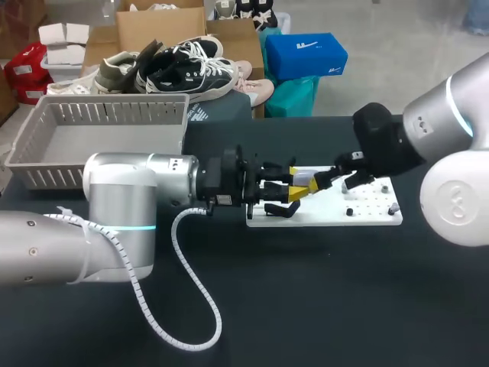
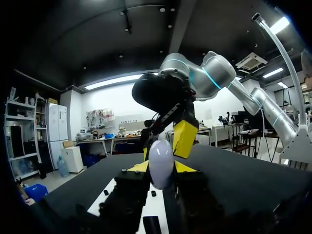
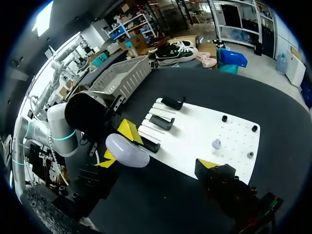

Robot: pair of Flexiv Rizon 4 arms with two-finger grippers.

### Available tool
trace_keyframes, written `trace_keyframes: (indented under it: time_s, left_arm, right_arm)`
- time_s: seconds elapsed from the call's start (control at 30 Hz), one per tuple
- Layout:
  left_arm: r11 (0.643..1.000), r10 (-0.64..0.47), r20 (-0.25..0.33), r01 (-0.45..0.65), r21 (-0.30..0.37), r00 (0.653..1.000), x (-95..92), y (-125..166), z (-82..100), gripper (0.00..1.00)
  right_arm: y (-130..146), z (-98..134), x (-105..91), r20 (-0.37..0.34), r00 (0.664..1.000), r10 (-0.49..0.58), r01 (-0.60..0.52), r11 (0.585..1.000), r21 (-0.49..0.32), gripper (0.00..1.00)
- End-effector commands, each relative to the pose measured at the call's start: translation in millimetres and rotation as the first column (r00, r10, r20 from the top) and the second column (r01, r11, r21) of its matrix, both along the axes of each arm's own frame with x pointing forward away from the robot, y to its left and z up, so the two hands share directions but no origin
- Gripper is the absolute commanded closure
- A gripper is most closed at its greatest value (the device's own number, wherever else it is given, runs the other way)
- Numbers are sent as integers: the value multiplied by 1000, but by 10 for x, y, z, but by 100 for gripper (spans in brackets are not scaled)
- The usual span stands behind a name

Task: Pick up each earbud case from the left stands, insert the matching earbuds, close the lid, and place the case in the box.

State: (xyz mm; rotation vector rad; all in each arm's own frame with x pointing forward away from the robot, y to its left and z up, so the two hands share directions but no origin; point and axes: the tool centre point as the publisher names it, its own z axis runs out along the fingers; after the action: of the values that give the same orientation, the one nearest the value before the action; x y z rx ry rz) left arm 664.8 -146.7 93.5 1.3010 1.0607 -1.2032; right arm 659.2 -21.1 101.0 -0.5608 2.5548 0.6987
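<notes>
Black table [image 1: 321,298]; left hand [image 1: 296,186] clamps pale case [image 2: 161,158], lid seam hidden.

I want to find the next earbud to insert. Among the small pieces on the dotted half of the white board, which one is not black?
The small pale lilac piece on the flat white board; the three other small pieces near it are black.
</notes>
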Motion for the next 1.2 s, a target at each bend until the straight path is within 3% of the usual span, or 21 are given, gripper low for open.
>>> trace_keyframes:
  time_s: [0.03,0.47,0.63,0.8,1.0,1.2]
  left_arm:
    - [1000,-5,1,5,-3,1000,10,-6,-15,100]
    - [1000,-5,1,5,-3,1000,10,-6,-15,100]
    - [1000,-5,1,5,-3,1000,10,-6,-15,100]
    - [1000,-5,1,5,-3,1000,10,-6,-15,100]
    - [1000,-5,1,5,-3,1000,10,-6,-15,100]
    - [1000,-5,1,5,-3,1000,10,-6,-15,100]
  right_arm:
    - [14,38,14,5,1000,-7,7,1000,-7,0]
    - [-39,264,113,73,997,-16,19,999,-37,0]
    - [-207,471,124,185,983,-6,39,984,-174,0]
    - [-514,630,110,249,968,-17,89,956,-280,0]
    - [-882,673,71,296,954,-38,174,877,-447,0]
    - [-1161,485,-9,236,970,-60,193,780,-596,0]
